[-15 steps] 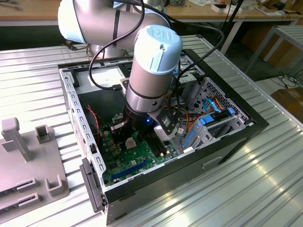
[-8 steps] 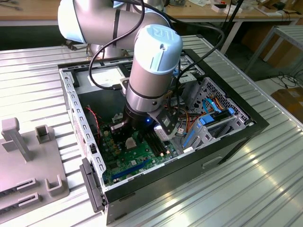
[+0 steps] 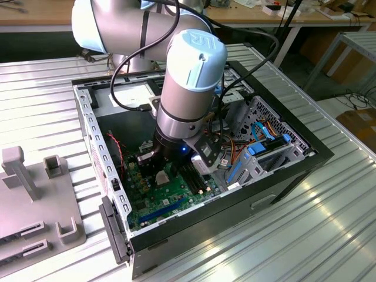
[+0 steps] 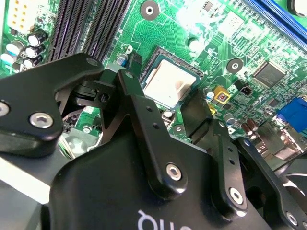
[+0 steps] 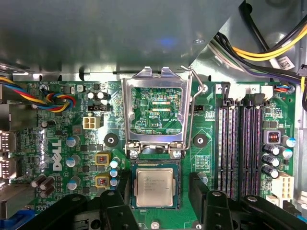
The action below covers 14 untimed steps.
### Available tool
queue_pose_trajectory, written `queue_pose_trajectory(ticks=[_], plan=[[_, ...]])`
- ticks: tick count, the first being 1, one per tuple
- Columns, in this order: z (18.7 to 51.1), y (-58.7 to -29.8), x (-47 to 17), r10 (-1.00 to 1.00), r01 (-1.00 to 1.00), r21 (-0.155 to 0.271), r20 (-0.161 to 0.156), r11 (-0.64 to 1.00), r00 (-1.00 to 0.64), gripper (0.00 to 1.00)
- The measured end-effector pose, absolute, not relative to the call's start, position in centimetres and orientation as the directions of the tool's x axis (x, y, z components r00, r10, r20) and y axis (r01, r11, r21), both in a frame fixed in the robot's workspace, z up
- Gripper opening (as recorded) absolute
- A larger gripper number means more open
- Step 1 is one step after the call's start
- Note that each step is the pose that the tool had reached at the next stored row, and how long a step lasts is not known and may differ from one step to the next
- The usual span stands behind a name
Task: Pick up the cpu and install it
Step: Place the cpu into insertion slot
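Observation:
The cpu (image 5: 153, 187) (image 4: 168, 84), a small square chip with a silvery face, lies flat in the socket on the green motherboard (image 5: 211, 158). My gripper (image 5: 161, 184) (image 4: 160, 93) hovers right over it and is open. One black finger (image 5: 124, 184) stands on one side of the chip and the other finger (image 5: 198, 184) on the opposite side, each with a small gap to the socket's edge. The socket's metal load plate (image 5: 153, 112) is swung up and open beside the chip, its wire lever (image 5: 190, 110) raised. In the exterior view the arm's wrist (image 3: 188, 88) reaches down into the computer case (image 3: 282, 176).
Black memory slots (image 5: 240, 148) run close to one finger. Capacitors (image 5: 72, 160) and a fan plug sit on the other side. Cable bundles (image 5: 268, 48) hang near the drive cage (image 3: 264, 147). A grey fixture block (image 3: 35, 200) rests on the table at the exterior view's left.

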State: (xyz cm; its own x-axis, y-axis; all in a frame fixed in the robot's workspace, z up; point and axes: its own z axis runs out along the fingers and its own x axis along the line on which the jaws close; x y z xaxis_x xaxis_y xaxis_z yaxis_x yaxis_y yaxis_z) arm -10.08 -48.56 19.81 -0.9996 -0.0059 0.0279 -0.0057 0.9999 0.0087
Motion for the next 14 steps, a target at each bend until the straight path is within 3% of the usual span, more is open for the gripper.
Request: queue_pose_trajectory(ticks=[14], plan=[[19.8,-48.55,-9.87,-0.006,-0.006,0.011,0.028,1.0,-1.0,0.6]])
